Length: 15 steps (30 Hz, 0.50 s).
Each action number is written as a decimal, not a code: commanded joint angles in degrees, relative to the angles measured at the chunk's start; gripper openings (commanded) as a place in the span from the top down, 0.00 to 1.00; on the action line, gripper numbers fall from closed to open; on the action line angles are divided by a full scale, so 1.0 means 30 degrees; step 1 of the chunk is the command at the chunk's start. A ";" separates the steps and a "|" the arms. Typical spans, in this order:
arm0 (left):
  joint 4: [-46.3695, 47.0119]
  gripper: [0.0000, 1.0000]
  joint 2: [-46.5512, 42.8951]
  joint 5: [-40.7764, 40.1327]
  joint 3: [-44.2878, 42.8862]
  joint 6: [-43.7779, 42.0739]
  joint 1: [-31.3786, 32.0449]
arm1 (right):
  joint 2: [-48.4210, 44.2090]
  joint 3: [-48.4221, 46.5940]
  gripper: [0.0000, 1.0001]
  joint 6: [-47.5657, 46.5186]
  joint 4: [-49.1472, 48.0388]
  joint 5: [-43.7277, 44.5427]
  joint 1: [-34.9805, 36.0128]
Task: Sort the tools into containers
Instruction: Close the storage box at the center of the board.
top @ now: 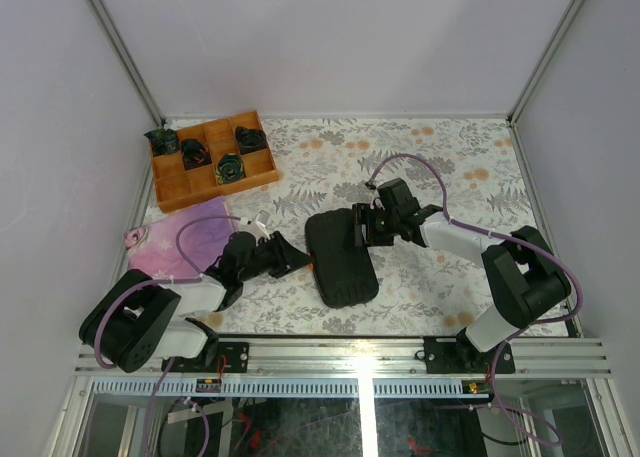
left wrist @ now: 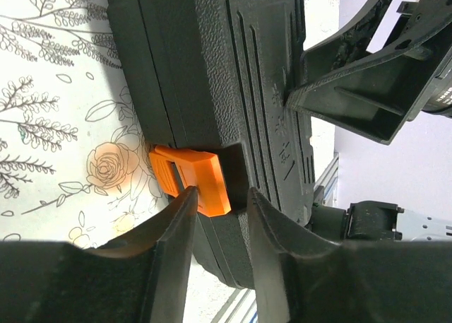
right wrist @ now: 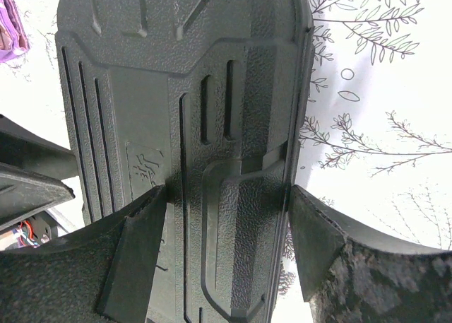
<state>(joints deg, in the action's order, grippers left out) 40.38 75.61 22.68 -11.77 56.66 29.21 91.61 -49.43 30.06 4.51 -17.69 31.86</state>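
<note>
Writing: one embossed mark on the case lid, looks like script, can't read it. No other labels legible.

Case: closed, lying flat on the floral table between the two arms. Inside is hidden.

Orange tab sticks out of the case's left edge, at the seam.

Left gripper: at that left edge, jaws a narrow gap apart, the tab's end sitting between the fingertips. One fingertip overlaps the tab; the other shows a dark sliver between it and the tab. Can't tell if the tab is actually pinched.

Right gripper: on the case's far right part, jaws wide apart. One finger sits on the ribbed lid, the other at the case's right edge. The lid runs on past the inner finger, so the jaws don't span the whole case.

Tray: wooden, divided, well up and left of the case. Dark bundles in four compartments, too small to identify.

Purple cloth: left of the case, partly under the left arm.

Cut off: both wrist views crop the case ends. In the top view the left gripper covers part of the tab.
</note>
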 commanded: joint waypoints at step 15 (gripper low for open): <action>-0.1142 0.65 0.0628 -0.1075 -0.0852 -0.0519 0.0050 | 0.1112 0.0653 0.51 -0.1379 0.2051 0.1562 0.0309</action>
<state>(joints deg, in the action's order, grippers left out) 37.50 76.71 20.56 -13.15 56.10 29.21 91.66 -49.43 30.04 4.32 -17.78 31.86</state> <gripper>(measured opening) 0.373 0.716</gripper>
